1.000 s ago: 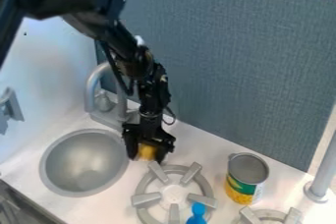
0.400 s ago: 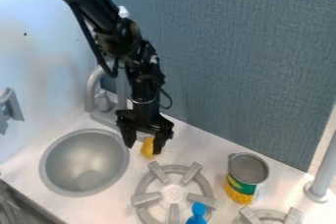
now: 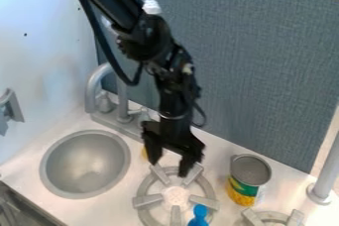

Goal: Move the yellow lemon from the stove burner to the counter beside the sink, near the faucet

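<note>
- My hand [image 3: 169, 168] is spread: its two dark fingers stand well apart, tips pointing down, and I see nothing pinched between them.
- I have it over the far edge of the near-middle burner [image 3: 175, 196], a grey ring with stubby arms; I cannot tell whether my tips touch it.
- The small yellow thing [image 3: 144, 153] lies on the white counter [image 3: 217, 155], between the sink and that burner. My finger nearest the sink partly hides it, and I cannot tell whether the two touch.
- The round grey sink [image 3: 84, 163] is left of the yellow thing in the view, with the curved grey faucet [image 3: 92, 87] behind it.
- A blue thing [image 3: 199, 214] with a rounded top is at the burner's near right side.
- To the right of my hand, well apart from it, a can [image 3: 246, 190] with a yellow and green label stands upright, its round grey top facing up.
- Another burner [image 3: 273, 216] is just in front of the can, near a grey post [image 3: 325, 173].
- A blue-grey panel [image 3: 255, 61] rises behind my arm.
</note>
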You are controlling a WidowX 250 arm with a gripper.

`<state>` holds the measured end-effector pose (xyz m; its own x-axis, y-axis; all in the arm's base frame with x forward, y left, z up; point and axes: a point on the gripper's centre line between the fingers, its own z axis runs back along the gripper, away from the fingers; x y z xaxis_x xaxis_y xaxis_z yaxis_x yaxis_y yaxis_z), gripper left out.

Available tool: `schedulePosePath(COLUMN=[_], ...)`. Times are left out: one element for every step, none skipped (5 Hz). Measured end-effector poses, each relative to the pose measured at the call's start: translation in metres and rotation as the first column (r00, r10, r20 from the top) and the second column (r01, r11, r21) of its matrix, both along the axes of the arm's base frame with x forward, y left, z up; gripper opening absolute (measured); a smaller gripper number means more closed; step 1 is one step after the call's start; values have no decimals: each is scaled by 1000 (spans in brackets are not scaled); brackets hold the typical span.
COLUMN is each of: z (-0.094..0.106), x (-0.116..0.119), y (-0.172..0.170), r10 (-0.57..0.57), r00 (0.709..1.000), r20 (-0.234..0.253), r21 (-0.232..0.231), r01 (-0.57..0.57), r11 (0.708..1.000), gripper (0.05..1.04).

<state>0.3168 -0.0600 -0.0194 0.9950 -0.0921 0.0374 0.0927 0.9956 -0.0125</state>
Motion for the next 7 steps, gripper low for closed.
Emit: schedulePosePath(z=[4,6,7,13,13,13,13], x=[-4,-3,-3,-7,-8,-8,-8], y=[-23,-27,-34,-33,-33,-32,-32], r10=[-74,-100,-138,-192,-193,-192,-193], r00=[997,995,990,981,980,980,980], r20=[14,15,11,-38,-43,-45,-45], r21=[-2,-2,21,83,87,87,88], r01=[74,100,137,194,196,195,196], r11=[997,995,990,977,977,977,977], gripper=[996,996,996,996,996,996,996])
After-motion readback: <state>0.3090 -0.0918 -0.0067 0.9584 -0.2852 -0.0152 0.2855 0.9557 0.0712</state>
